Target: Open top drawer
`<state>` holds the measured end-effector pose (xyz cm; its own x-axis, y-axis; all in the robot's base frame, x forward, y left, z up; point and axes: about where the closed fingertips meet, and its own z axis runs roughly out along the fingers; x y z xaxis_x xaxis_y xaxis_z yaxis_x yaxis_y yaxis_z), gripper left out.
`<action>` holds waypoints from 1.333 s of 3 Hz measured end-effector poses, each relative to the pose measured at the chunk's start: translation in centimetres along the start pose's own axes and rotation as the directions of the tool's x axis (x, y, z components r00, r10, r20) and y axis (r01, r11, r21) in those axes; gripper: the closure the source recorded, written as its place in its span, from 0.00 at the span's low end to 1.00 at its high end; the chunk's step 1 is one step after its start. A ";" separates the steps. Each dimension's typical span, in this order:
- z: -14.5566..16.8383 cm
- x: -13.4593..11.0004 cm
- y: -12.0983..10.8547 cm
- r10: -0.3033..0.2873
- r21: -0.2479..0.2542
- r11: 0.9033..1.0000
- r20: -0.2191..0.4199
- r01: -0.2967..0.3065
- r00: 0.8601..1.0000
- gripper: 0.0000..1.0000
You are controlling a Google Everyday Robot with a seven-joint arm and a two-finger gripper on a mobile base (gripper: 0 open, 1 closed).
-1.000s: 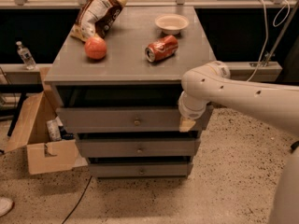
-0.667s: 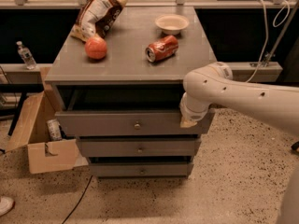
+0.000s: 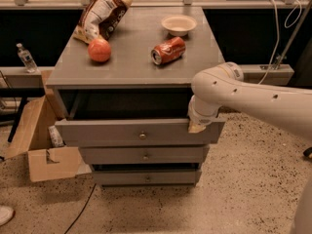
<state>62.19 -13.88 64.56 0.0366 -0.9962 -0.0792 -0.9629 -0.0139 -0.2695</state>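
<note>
Fingers of the gripper sit closed over the upper edge of the top drawer, close to its right end. One tan pad lies flat on the outer face; the other is hidden behind the front. The white arm enters from the right and bends down to this point.

Nearest on the speckled floor are a white shoe tip at far left and a dark cable. An open cardboard box stands just beside the desk's left side.

The bottom drawer and middle drawer sit under the top drawer. The top drawer stands partly out from the desk, its front overhanging the two below and its dark inside visible. Its brass knob is at mid-front, well apart from the gripper.

On the desk, a red can lies on its side right of centre. A round red-orange fruit sits to its left, touching a crumpled snack bag behind it. A pale bowl stands at the far right.

A clear bottle stands on a ledge at left.
</note>
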 end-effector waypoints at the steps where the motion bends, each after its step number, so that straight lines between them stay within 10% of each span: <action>1: 0.0 0.0 0.0 0.000 0.000 1.000 0.000 0.000 1.000 0.84; 4: 0.0 0.0 0.0 0.000 0.000 1.000 0.000 0.000 1.000 0.12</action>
<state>62.18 -13.88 64.55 0.0366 -0.9962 -0.0792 -0.9629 -0.0140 -0.2693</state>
